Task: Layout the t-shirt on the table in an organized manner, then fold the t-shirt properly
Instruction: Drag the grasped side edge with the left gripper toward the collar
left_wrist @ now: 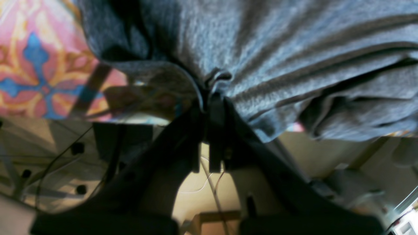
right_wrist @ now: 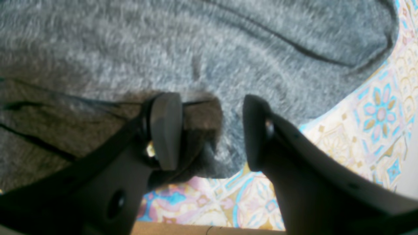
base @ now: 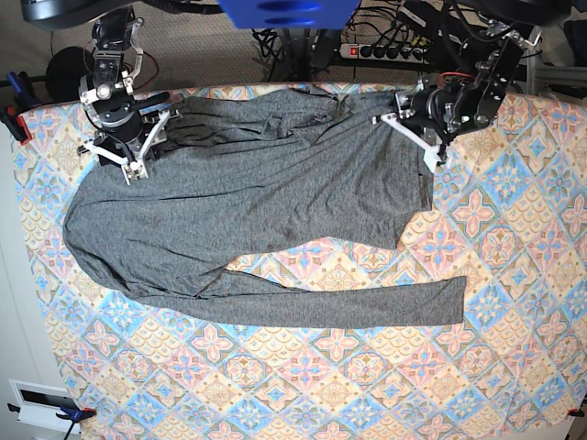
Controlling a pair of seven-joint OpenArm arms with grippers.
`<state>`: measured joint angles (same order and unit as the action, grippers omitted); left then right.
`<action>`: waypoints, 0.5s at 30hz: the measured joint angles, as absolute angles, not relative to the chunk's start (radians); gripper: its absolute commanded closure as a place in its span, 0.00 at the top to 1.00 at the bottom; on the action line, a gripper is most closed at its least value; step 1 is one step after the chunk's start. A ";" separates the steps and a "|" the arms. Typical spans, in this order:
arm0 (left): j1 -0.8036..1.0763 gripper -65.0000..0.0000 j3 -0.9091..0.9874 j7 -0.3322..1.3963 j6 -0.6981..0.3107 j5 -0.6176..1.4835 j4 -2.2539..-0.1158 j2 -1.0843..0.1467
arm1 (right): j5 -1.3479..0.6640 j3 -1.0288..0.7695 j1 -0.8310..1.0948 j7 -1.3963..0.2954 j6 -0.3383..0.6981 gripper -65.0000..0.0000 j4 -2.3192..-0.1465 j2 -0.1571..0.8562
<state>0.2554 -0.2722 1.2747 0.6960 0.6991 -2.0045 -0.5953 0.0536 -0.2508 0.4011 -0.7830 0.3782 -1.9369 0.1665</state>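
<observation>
From my base view the light is even and bright, the table cloth crisp, with only soft shadows under the t-shirt folds. My left wrist view is dim and blurred: fabric streaks smear across the top, the dark gripper is nearly silhouetted, and the lower corners are soft. The right wrist view is brighter and mostly sharp, with a shadow patch near the fingers.
</observation>
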 measured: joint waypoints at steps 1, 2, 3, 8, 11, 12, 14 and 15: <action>0.255 0.06 -0.272 1.269 0.696 0.693 -2.004 -0.603 | 0.054 -0.251 0.401 -0.784 0.378 0.45 -1.937 0.166; 0.255 0.07 -0.272 1.255 0.696 0.683 -2.004 -0.604 | 0.054 -0.252 0.402 -0.785 0.379 0.45 -1.937 0.166; 0.253 0.08 -0.271 1.245 0.696 0.683 -2.004 -0.604 | 0.054 -0.252 0.402 -0.786 0.378 0.45 -1.937 0.166; 0.255 0.09 -0.270 1.254 0.696 0.688 -2.004 -0.604 | 0.054 -0.255 0.402 -0.786 0.378 0.45 -1.937 0.166; 0.255 0.09 -0.270 1.253 0.696 0.688 -2.004 -0.604 | 0.054 -0.255 0.401 -0.786 0.378 0.45 -1.937 0.166; 0.255 0.09 -0.270 1.253 0.696 0.688 -2.004 -0.604 | 0.054 -0.255 0.401 -0.786 0.378 0.45 -1.937 0.166; 0.255 0.09 -0.270 1.253 0.696 0.688 -2.004 -0.604 | 0.054 -0.255 0.402 -0.786 0.378 0.45 -1.937 0.166; 0.255 0.09 -0.270 1.253 0.696 0.688 -2.004 -0.603 | 0.054 -0.255 0.402 -0.786 0.378 0.45 -1.937 0.166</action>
<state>0.2550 -0.2703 1.2533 0.6960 0.6880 -2.0045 -0.6033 0.0536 -0.2554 0.4015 -0.7860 0.3782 -1.9366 0.1661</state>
